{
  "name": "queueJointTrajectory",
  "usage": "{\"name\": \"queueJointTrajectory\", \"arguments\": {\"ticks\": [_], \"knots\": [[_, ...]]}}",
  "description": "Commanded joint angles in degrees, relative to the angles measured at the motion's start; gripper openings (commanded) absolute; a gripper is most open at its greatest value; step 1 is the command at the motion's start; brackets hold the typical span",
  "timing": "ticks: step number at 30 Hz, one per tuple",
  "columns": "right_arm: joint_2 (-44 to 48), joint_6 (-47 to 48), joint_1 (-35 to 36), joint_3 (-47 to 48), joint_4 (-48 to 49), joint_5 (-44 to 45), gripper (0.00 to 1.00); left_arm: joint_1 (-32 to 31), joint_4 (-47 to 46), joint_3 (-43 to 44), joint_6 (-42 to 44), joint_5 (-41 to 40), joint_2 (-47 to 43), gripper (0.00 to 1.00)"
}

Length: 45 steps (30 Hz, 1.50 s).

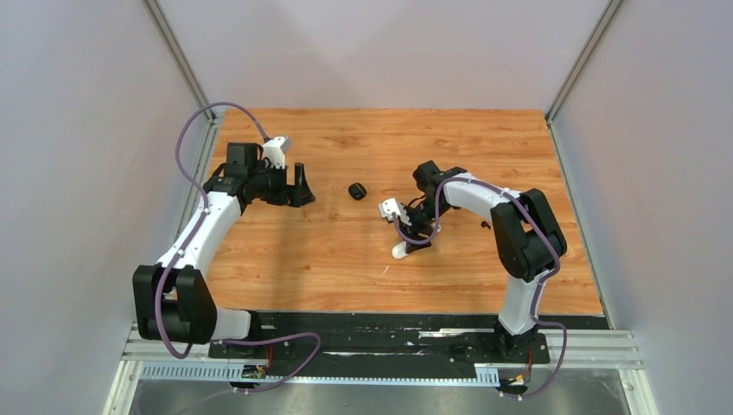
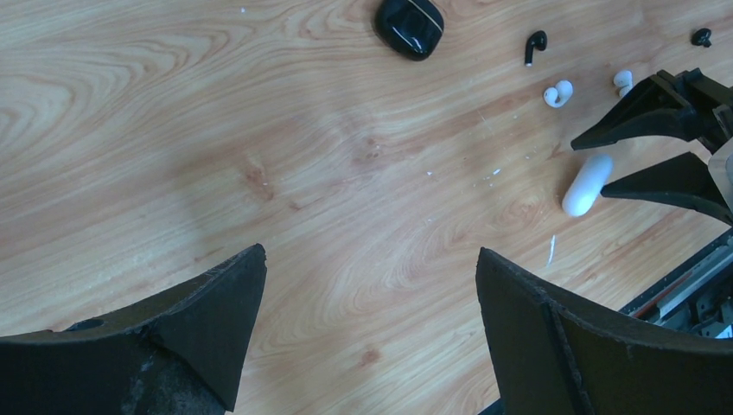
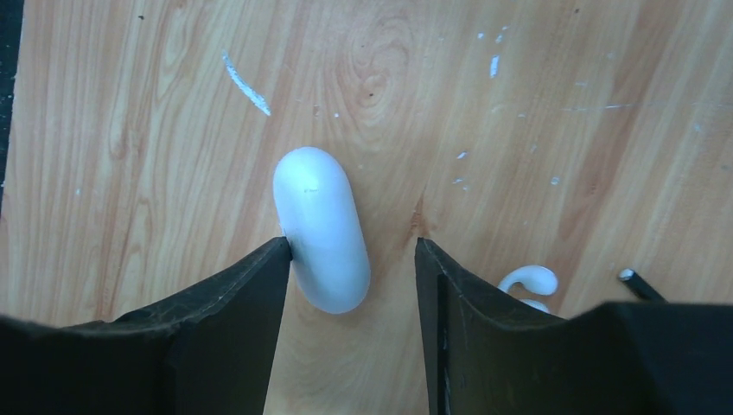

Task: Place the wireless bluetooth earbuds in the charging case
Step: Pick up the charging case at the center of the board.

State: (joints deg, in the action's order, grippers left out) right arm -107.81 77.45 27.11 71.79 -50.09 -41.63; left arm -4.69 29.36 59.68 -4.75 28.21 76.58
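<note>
The white charging case [image 3: 320, 229] lies flat on the bench [image 3: 130, 104] at the centre of the right wrist view. Its long axis runs almost top to bottom of the frame, the upper end leaning slightly left. The right tool [image 3: 353, 251] straddles its lower half, partly open: the left-hand finger touches the case, the other stands apart. The shell looks smooth, rounded and hard, probably light and slippery, so it is best pinched across its narrow width at mid-length. A white earbud [image 3: 529, 281] lies just beside it at lower right, tiny and apt to roll. The left tool [image 2: 370, 255] hangs wide and empty.
</note>
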Motion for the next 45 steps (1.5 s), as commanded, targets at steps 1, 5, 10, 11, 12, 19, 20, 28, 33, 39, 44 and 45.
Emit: {"name": "queueJointTrajectory", "arguments": {"ticks": [1, 5, 10, 11, 12, 19, 20, 28, 33, 39, 44, 45], "knots": [[-0.59, 0.95, 0.59, -1.67, -1.5, -0.65, 0.54, 0.28, -1.74, 2.18, 0.36, 0.22, 1.51, 0.96], [-0.29, -0.39, 0.55, -2.2, -1.68, -1.02, 0.47, 0.29, -2.0, 3.96, -0.02, 0.98, 3.96, 0.95], [-0.53, -5.86, 0.38, -0.46, -1.68, -1.08, 0.18, 0.29, -2.46, 5.89, -0.24, 2.76, 7.13, 0.92], [-0.13, -8.38, 0.09, 0.73, -1.64, -0.86, 0.15, 0.29, -2.99, 5.95, -0.14, 4.37, 7.29, 0.9], [0.4, -10.7, -0.68, 2.11, -1.73, -1.24, 0.11, 0.29, -4.53, 5.88, -0.2, 5.44, 7.36, 0.9], [6.49, -30.0, -8.85, 19.2, -0.98, -15.64, 0.0, -3.31, -38.14, -2.27, -5.16, 21.19, 0.61, 0.87], [7.87, -31.77, -9.69, 20.64, 0.31, -17.95, 0.0, -5.62, -38.01, 0.88, -4.16, 22.29, 0.73, 0.87], [16.8, -38.14, -10.32, 21.57, 14.9, -25.68, 0.0, -13.96, -31.55, 20.82, 5.67, 32.18, 5.86, 0.84], [17.24, -39.19, -9.13, 23.08, 17.02, -27.37, 0.0, -15.9, -18.06, 23.67, 20.8, 34.56, 6.13, 0.75], [19.72, -38.78, -6.08, 20.59, 22.08, -25.4, 0.0, -16.66, -13.43, 24.76, 25.63, 34.51, 6.58, 0.71], [20.98, -38.56, -3.99, 18.87, 23.58, -22.91, 0.0, -17.09, -11.78, 25.75, 27.21, 34.78, 7.27, 0.69], [21.05, -38.75, -3.64, 18.64, 23.79, -22.1, 0.0, -17.39, -11.79, 25.64, 27.4, 34.54, 7.27, 0.68]]}}
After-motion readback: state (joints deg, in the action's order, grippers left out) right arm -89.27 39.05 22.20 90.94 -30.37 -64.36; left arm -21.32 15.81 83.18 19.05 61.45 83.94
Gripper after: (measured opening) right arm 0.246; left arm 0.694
